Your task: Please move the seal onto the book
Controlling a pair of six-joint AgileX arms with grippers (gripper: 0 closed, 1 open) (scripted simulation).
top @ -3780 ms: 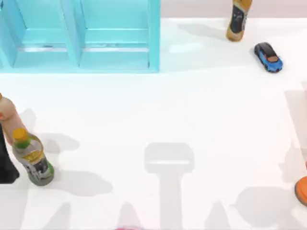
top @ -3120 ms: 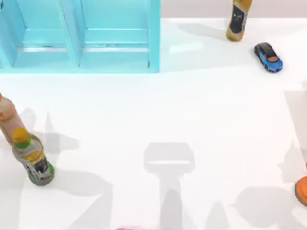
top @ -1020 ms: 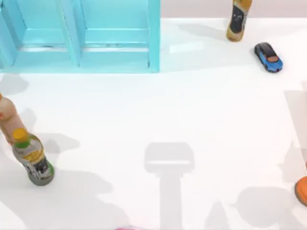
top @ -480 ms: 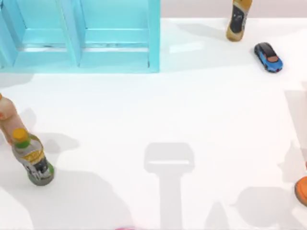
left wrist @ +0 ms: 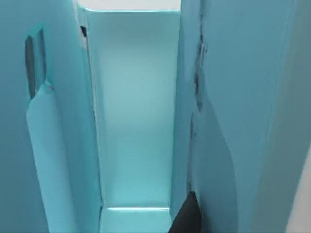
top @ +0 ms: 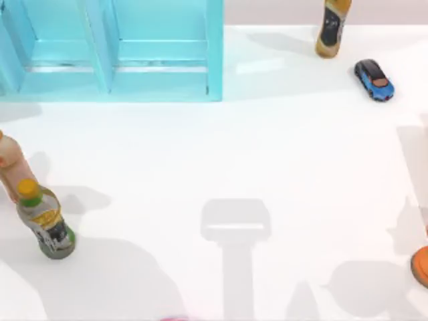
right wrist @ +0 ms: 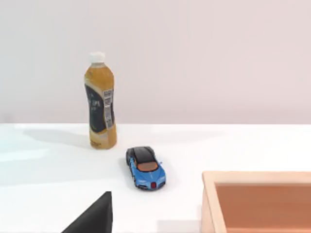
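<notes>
The light-blue shelf [top: 110, 50] stands at the far left of the white bench [top: 281, 154], its open compartments facing the bench's middle. The left gripper [left wrist: 187, 216] is right up against the shelf, with its wrist camera looking into one tall, narrow compartment [left wrist: 133, 111]. A dark tip of the gripper shows beside the upright panel on one side of that compartment. I cannot tell whether this gripper is open or closed.

Well to the right of the shelf, at the bench's back edge, an amber bottle [top: 331, 30] with a white cap stands upright. A small blue toy car [top: 374, 80] sits just beyond it, farther from the shelf and a little nearer the front. The right gripper [right wrist: 92, 216] looks toward these two from the front of the bench. Its dark tip hangs low over the bench, short of the car [right wrist: 146, 167] and the bottle [right wrist: 100, 104]. I cannot tell whether it is open or closed either. A shallow wooden box [right wrist: 257, 201] lies near the car.

In front of the shelf's left end, well apart from it, two more bottles stand touching: a yellow-capped one [top: 45, 221] and a paler one [top: 10, 167].

Where the seal and the book lie, I cannot tell.
</notes>
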